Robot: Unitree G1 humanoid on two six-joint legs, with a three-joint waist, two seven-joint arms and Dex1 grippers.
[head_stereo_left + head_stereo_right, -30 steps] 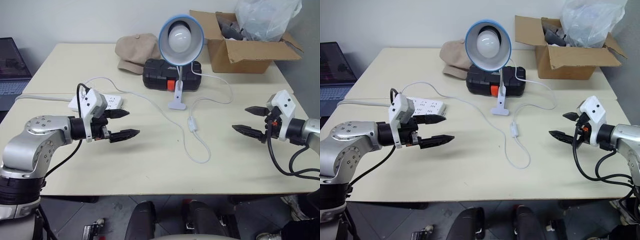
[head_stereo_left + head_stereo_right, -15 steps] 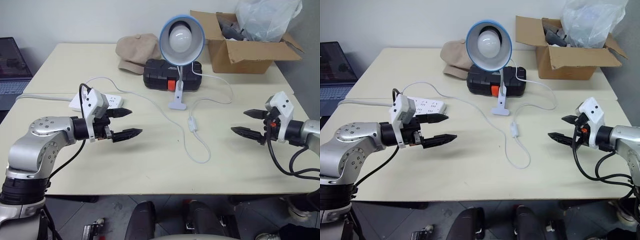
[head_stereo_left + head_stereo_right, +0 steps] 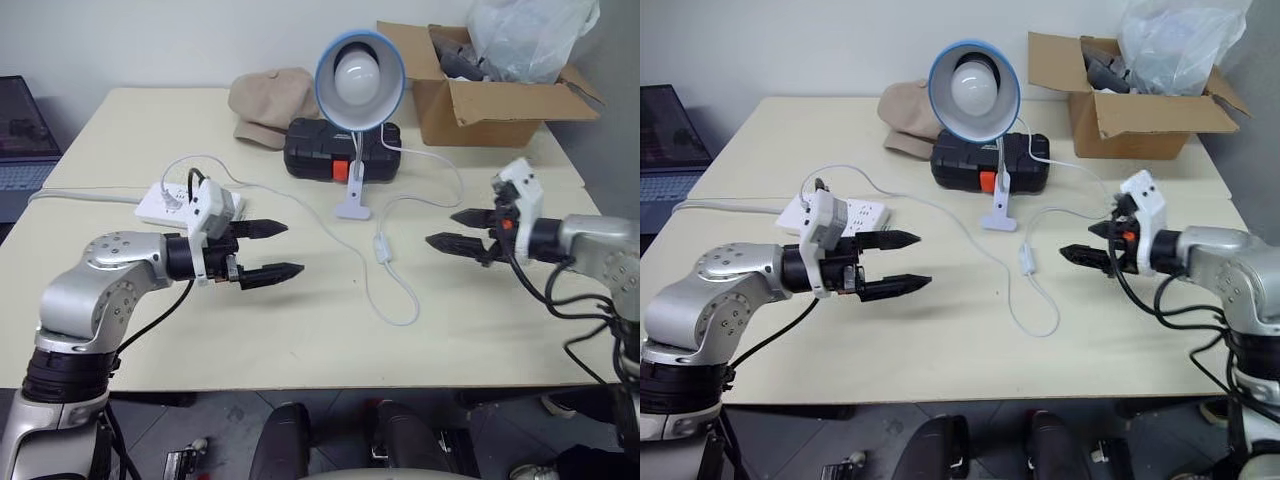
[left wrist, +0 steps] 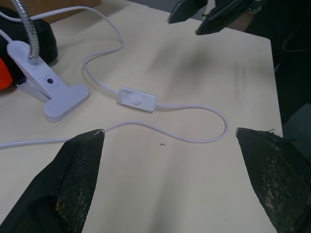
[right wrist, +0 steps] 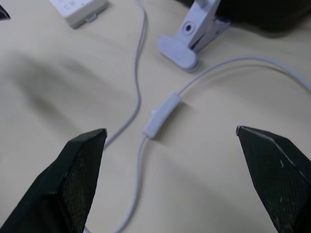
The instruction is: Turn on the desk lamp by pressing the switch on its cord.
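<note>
The desk lamp (image 3: 359, 78) stands clipped at the back middle of the table, its blue shade and white bulb facing me, unlit. From its base the thin white cord (image 3: 400, 300) loops forward, and the small white switch (image 3: 383, 248) lies flat on the table along it. My left gripper (image 3: 295, 248) hovers open to the left of the switch, pointing right. On the other side, my right gripper (image 3: 440, 228) is open close to the switch, pointing left at it. In the wrist views the switch (image 4: 137, 99) (image 5: 161, 115) lies ahead of each pair of spread fingers, untouched.
A black case (image 3: 345, 148) sits behind the lamp, with a beige cap (image 3: 270, 103) beside it. At the back right a cardboard box (image 3: 490, 95) holds a plastic bag. A white power strip (image 3: 185, 203) lies behind my left gripper, and a laptop (image 3: 25, 130) at the far left.
My right gripper has swung left toward the switch and rolled at the wrist. The left gripper has drifted a little to the right. Both stay open.
</note>
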